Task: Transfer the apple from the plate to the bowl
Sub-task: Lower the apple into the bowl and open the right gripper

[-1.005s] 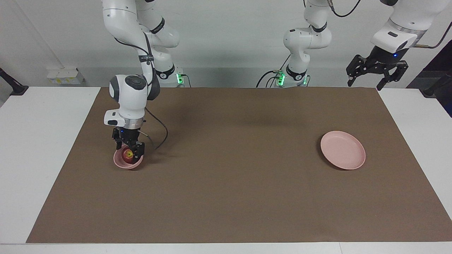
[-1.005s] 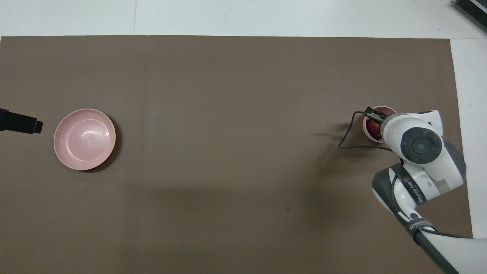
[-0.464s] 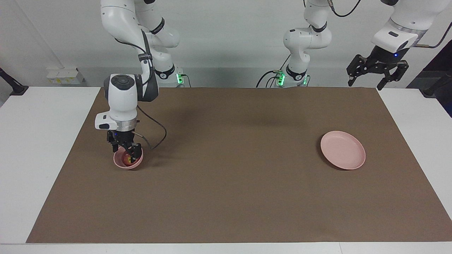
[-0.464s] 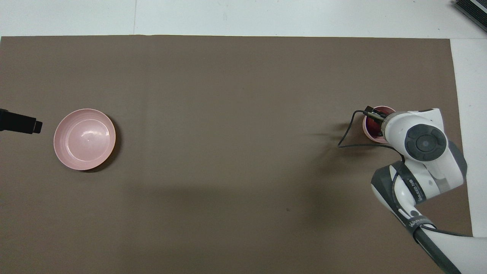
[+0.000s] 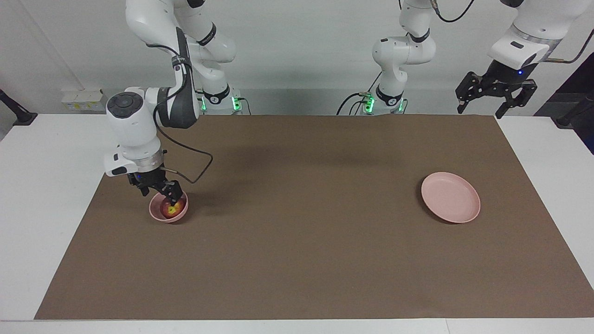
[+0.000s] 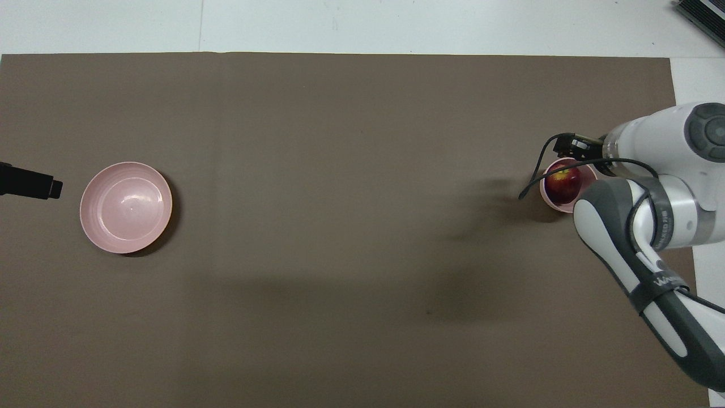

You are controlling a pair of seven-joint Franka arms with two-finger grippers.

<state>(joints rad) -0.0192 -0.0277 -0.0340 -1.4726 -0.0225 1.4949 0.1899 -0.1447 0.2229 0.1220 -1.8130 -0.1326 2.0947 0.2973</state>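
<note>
- Brown matting (image 5: 297,241) is covering most of the white table (image 5: 46,195) you are looking at, with a pale wall running along the robots' end.
- You are seeing the apple (image 5: 168,211) (image 6: 564,182) sitting inside the bowl (image 5: 158,214) (image 6: 546,195), its yellowish patch facing the facing camera.
- The bowl is standing on the matting toward the right arm's end of the table.
- The plate (image 5: 450,197) (image 6: 126,207) is lying well apart from it, toward the left arm's end, with nothing on it.
- The right gripper (image 5: 160,190) (image 6: 572,148) is hanging tilted just over the bowl's rim, on the side nearer to the facing camera.
- Its fingers are standing apart and gripping nothing; the apple is lying free below them.
- A black cable (image 5: 197,162) is looping from the right wrist over the matting beside the bowl.
- The left gripper (image 5: 495,95) is waiting high up over the matting at the left arm's end, near the plate.
- Its fingers are spread wide and holding nothing.
- In the overhead view you are catching only a dark tip of the left gripper (image 6: 28,184) at the edge, beside the plate.
</note>
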